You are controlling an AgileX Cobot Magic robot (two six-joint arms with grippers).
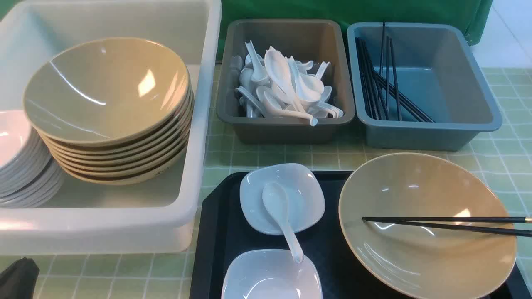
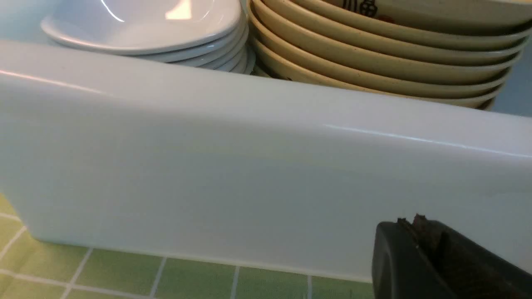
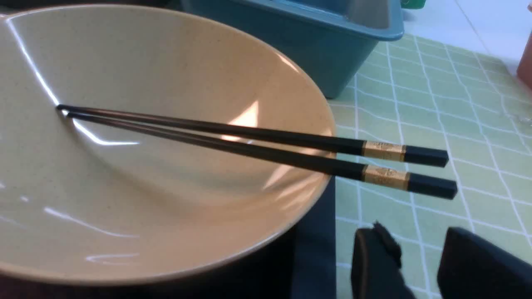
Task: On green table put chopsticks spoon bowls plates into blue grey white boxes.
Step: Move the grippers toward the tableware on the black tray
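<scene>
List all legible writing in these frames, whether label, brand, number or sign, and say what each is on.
"角": dark character on the side of a beige bowl in the stack; the marks beside it are cut off or blurred, so the reading is tentative.
Gold bands of the two chopsticks across the large bowl: fine marks, too small and blurred to read.
No other writing can be made out.

Chopsticks (image 1: pixel 440 224) lie in the bowl (image 1: pixel 424 265), right of the spoon (image 1: pixel 278 207) bridging two dishes (image 1: pixel 249 195).
</scene>
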